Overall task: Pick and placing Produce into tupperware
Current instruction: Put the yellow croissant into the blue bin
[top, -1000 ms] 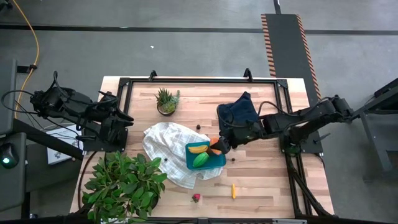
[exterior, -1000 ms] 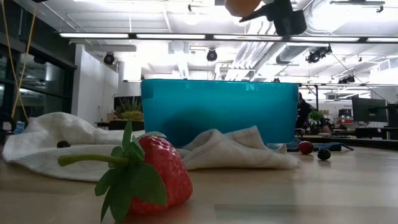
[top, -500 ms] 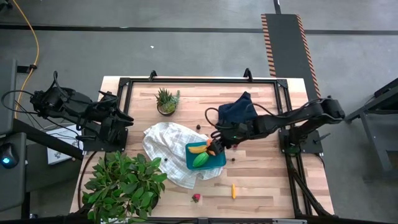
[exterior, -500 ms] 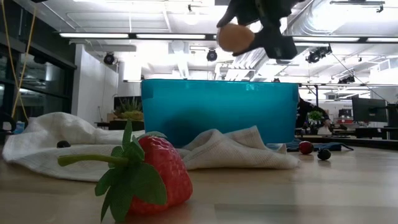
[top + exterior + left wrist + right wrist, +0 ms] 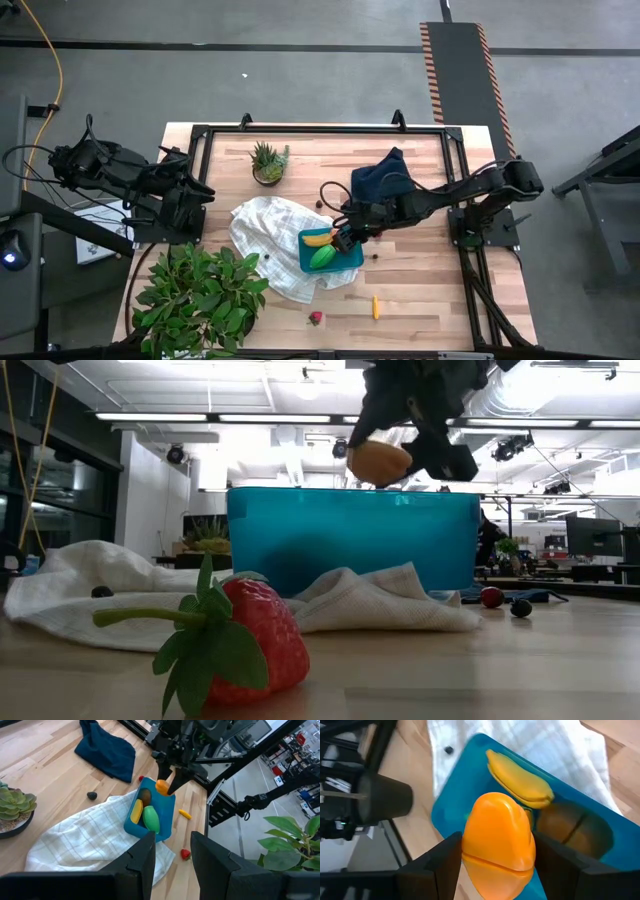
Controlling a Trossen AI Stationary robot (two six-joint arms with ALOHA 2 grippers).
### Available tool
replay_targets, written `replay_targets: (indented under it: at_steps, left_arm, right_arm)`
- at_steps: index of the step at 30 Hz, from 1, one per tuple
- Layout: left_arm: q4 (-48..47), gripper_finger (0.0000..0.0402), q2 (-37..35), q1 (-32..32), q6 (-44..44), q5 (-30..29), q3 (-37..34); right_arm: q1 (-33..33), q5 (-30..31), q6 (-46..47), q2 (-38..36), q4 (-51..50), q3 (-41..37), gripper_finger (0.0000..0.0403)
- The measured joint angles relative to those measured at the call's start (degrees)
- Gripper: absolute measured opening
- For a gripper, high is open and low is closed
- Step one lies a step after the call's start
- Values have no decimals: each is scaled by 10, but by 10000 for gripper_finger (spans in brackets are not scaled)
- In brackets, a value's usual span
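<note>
The teal tupperware (image 5: 346, 260) stands on a white checked cloth (image 5: 262, 232) at mid-table. In it lie a yellow banana (image 5: 318, 238), a green fruit (image 5: 322, 257) and a brown round one (image 5: 570, 831). My right gripper (image 5: 344, 236) hangs over the box's far right corner, shut on an orange wedge (image 5: 378, 462) just above the rim. My left gripper (image 5: 172, 860) waits over the table's left end, open, nothing between its fingers. A strawberry (image 5: 316, 318) and a carrot (image 5: 376, 306) lie on the wood near the front edge. My right gripper pinches the orange wedge by its two opposite sides (image 5: 470, 837) between its two fingers (image 5: 442, 865). The fingers slant down from the table's right. The wedge is lifted clear and hangs a little above the box's rim (image 5: 350, 490).
A dark navy cloth (image 5: 385, 180) lies at the far right, under the right arm. Dark berries (image 5: 319, 203) (image 5: 375, 254) sit on the wood near the box. A potted succulent (image 5: 267, 163) stands at the back, and a big leafy plant (image 5: 200, 290) at the near left corner.
My right gripper has come down and a little toward the table's left, tipping further downward, with the orange wedge still held. The wedge has sunk from well above the box to just over its rim.
</note>
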Motion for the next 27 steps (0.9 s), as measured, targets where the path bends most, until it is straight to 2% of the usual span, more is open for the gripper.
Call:
replay_targets:
  at_steps: [27]
  left_arm:
    - [-1, 111, 0, 0, 0, 0, 0]
  right_arm:
    - [13, -32, -6, 21, -40, 0, 208]
